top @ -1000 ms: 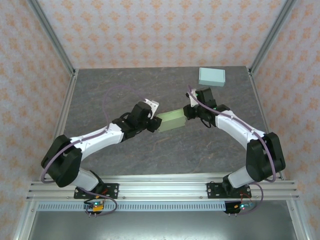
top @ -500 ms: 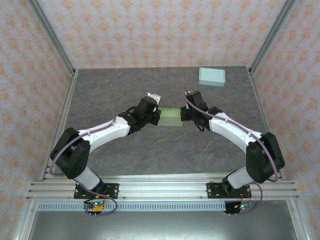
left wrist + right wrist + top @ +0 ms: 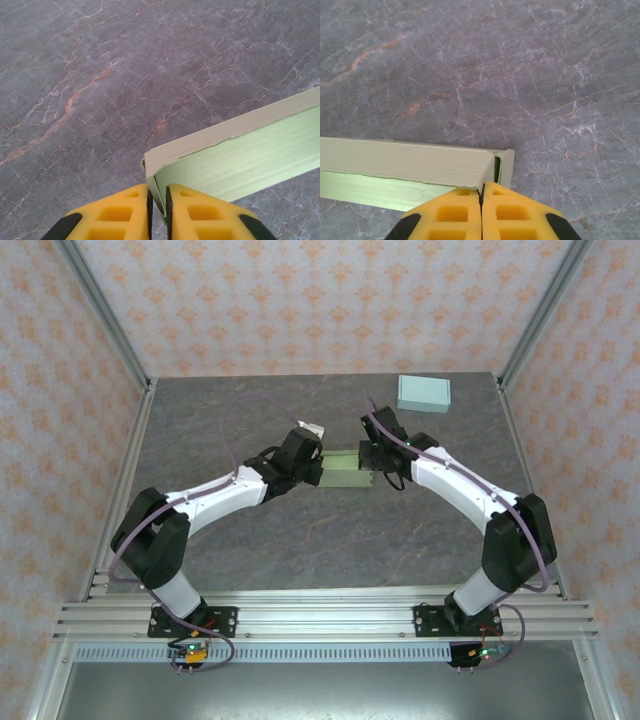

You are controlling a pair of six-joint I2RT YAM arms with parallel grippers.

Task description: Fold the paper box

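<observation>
Box (image 3: 343, 471) pinched at right end
Left gripper (image 3: 157, 192) closing on 1 end, right gripper (image 3: 481, 190) clamps the other; likely to steady it for folding.

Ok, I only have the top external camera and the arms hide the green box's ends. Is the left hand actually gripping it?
Observer: Not yet. The left wrist view shows the left hand still closing on a thin wall at the paper box end.
Operator: And the right hand?
Observer: The right hand is shut on a panel edge at the box's corner.
Operator: Is that end closed?
Observer: No, a small end flap stands ajar beside a dark gap.
</observation>
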